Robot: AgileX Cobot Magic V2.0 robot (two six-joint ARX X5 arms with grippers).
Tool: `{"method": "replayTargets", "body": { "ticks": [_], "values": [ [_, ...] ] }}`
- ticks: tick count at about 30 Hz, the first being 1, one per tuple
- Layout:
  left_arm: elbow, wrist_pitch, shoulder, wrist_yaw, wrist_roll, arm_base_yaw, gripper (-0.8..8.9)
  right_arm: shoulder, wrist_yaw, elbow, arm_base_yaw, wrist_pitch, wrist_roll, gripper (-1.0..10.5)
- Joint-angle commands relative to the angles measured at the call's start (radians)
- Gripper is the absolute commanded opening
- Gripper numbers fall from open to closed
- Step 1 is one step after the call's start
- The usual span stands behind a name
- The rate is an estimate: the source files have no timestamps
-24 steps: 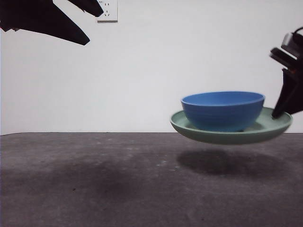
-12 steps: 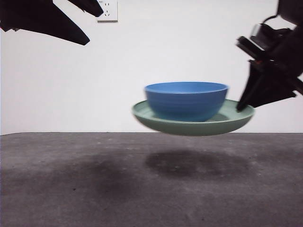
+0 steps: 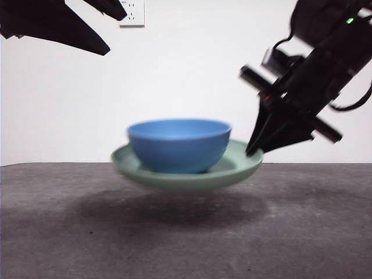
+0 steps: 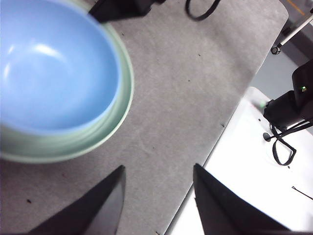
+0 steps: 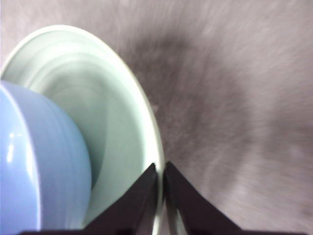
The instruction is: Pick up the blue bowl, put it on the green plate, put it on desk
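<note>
Item one: the green plate (image 3: 186, 171), wide and shallow, pale sage. We log it as airborne, clear of the desk (image 3: 174, 232), with its shadow on the surface just beneath it. It tilts slightly and is blurred in the front view.

Item two: the blue bowl (image 3: 179, 145), seated in the plate's well (narrower than the plate, whose rim shows all round it). We see its glossy inside in the left wrist view.

Item three: the right gripper (image 3: 256, 152), entering from the upper right of the front view, dark and bulky. Its jaws are pinched on the plate's rim at the side away from the bowl; in its own wrist view the two tips meet over the rim edge.

Item four: the left gripper (image 4: 159, 193), jaws spread with nothing between them, held above the desk near the plate and touching neither dish.

Item five: a wall socket (image 3: 132, 13) on the white wall behind.
</note>
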Motion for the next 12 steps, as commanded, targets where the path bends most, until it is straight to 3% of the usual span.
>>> {"method": "replayTargets", "body": {
  "ticks": [1,12],
  "values": [
    [0.008,0.004,0.003,0.006,0.005,-0.006,2.25,0.056,0.01,0.018,0.021,0.037,0.043,0.1],
    [0.008,0.004,0.003,0.006,0.005,-0.006,2.25,0.16,0.039,0.018,0.029,0.056,0.043,0.1]
  ]
}}
